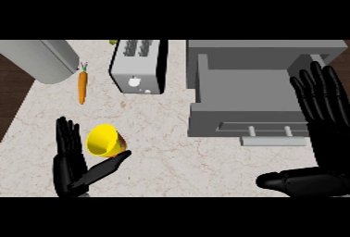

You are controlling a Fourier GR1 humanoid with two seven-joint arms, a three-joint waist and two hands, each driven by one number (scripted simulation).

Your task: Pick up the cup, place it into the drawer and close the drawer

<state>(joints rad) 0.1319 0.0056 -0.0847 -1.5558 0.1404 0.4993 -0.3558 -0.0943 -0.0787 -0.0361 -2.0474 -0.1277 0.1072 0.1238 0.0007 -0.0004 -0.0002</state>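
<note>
Yellow cup (106,140) upright on the marble counter (178,152), left hand (74,166) beside it with straight fingers and thumb beneath it, right hand (318,134) spread flat over the open grey drawer (253,92), toaster (139,65) and carrot (82,85) behind.

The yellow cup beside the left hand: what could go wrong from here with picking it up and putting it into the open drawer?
1. The yellow cup stands upright on the counter between the left hand's straight fingers and thumb, not yet gripped; it might tip or slip away as they close.
2. The right hand shows open over the drawer's right side and may be in the cup's way.
</note>
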